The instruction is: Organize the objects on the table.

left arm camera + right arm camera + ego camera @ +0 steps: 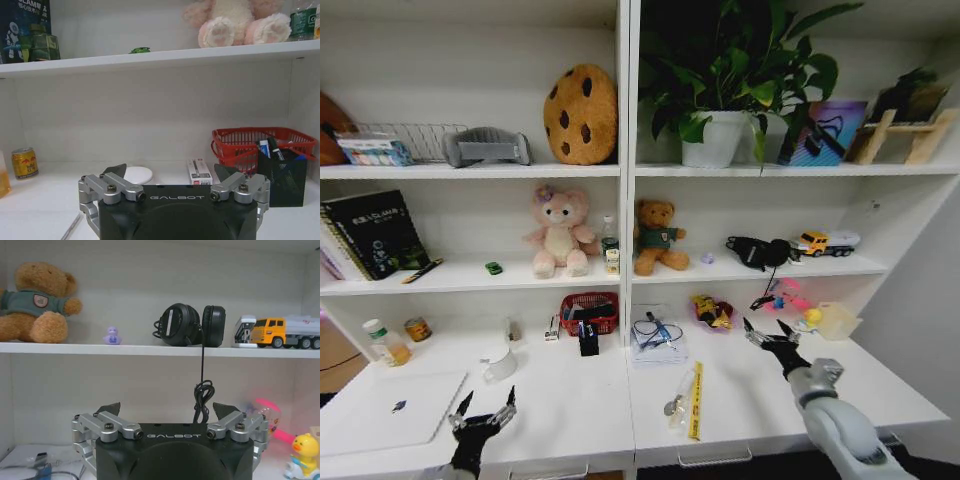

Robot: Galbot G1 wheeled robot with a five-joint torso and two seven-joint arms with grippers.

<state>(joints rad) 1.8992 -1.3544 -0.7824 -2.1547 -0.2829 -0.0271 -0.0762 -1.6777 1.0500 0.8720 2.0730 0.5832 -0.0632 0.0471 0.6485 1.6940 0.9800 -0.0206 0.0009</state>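
Currently both pincers wide, holding nothing: left pincer point(486, 408) beside laptop point(400, 405), right pincer point(767, 330) over bench point(590, 400)

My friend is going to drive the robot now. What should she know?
Left claw: open, holding nothing, raised over the front of the table, beside the laptop.
Right claw: open, holding nothing, raised over the table's right side.
Laptop: shut, flat at front left. Green toy car: on the middle shelf. Pens: in the black holder by the red basket. Jar: back left, next to a can.
Done: nothing is in a claw.
Left: a yellow strip and a bag of cables lie loose mid-table.
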